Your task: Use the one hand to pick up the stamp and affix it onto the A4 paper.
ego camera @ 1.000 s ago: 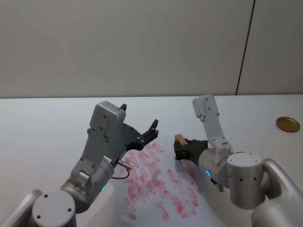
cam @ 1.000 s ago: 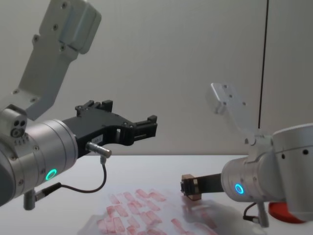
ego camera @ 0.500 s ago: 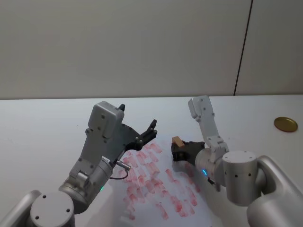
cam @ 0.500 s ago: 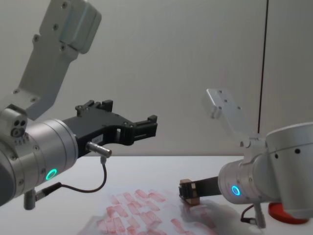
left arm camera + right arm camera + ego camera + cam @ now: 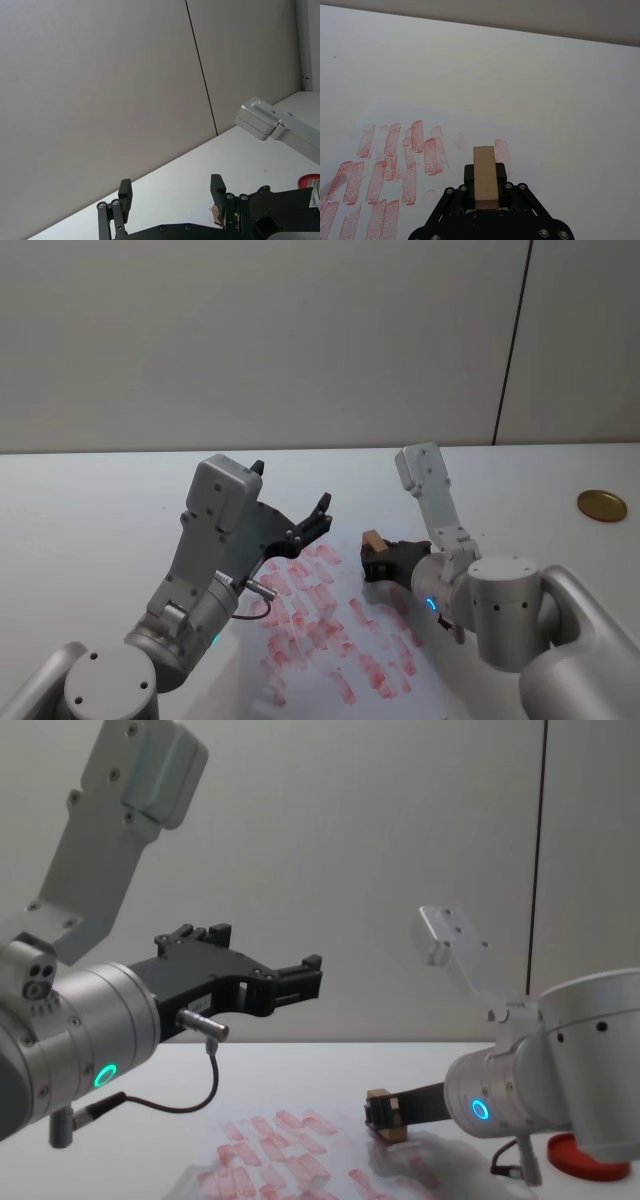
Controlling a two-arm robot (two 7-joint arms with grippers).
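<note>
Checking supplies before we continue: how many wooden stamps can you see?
1. The wooden stamp is clamped in the jaws of the right gripper, over the far part of the A4 paper. The left gripper hovers open and empty; more stamps could be hidden from view.

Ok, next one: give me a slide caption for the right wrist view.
Right pincer gripping the stamp, poised over the A4 paper with its rows of red marks.

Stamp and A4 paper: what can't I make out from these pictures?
- Stamp underside: hidden by the block and the right hand in every view; contact with the A4 paper cannot be told.
- Paper's edges: cut off at the chest view's bottom, partly behind the arms in the head view.
- Red ink pad: partly behind the right arm, chest view.
</note>
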